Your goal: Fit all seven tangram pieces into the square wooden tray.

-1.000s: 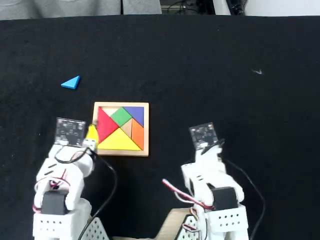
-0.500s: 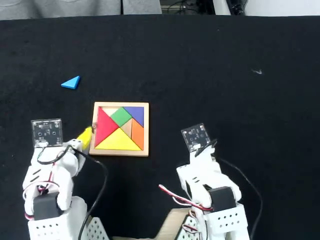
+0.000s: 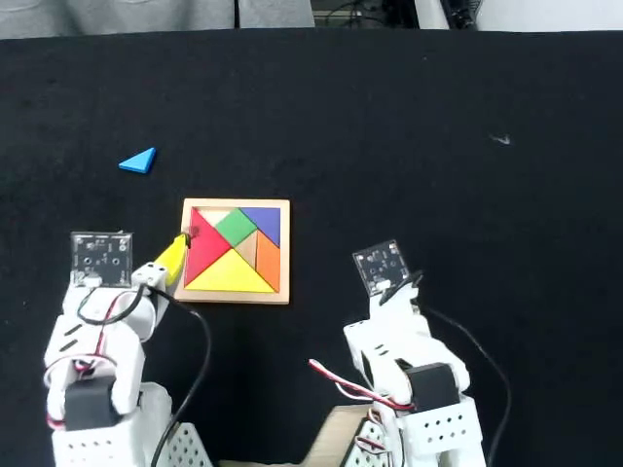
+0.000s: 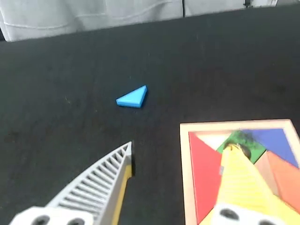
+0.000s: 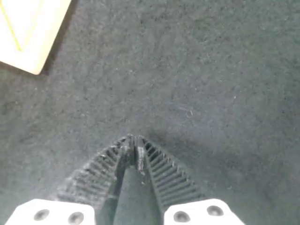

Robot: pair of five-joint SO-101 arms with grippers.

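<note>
The square wooden tray (image 3: 236, 298) (image 4: 183, 168) holds red, green, dark blue, orange, tan and yellow pieces, with a bare triangular gap (image 4: 210, 139) at its far left corner. A light blue triangle (image 3: 138, 161) (image 4: 132, 97) lies on the cloth, well beyond the tray to the far left. My left gripper (image 3: 178, 251) (image 4: 180, 150) is open at the tray's left edge, its yellow finger (image 4: 241, 176) over the red piece and the other finger (image 4: 111, 171) outside the tray, holding nothing. My right gripper (image 5: 134, 143) is shut and empty just above the cloth, right of the tray.
Black cloth covers the whole table (image 3: 438, 146). A corner of the tray (image 5: 35, 28) shows in the right wrist view. A small pale speck (image 3: 500, 139) lies at the far right. Light fabric (image 4: 93, 14) hangs beyond the table's far edge.
The left arm drew back to the left from the tray's edge, then its yellow finger swung back over the tray's left side. The right arm pulled slightly back and left.
</note>
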